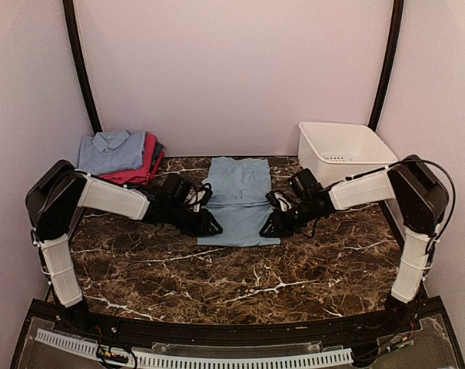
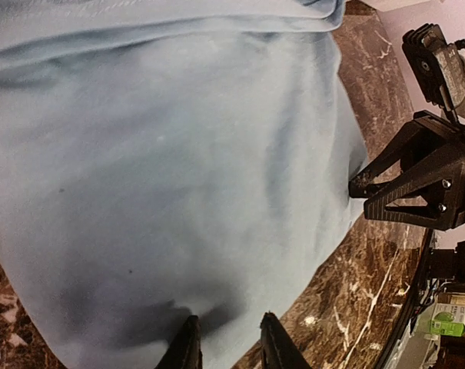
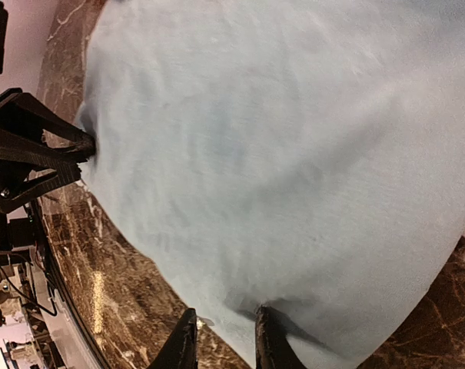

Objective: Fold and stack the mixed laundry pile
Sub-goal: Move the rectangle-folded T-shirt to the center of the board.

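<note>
Left pincer and right pincer each stood partly open, fingertips at opposite near corners of the pale blue garment; whether either pinched cloth could not be told. The garment lay partly folded mid-tabletop. Folded stack, blue shirt over pink, sat rear left.

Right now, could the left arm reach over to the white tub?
Probably not easily. The white tub sits in the far right corner, while the left gripper is at the left edge of the pale blue garment, and the right gripper and its arm lie between them.
</note>
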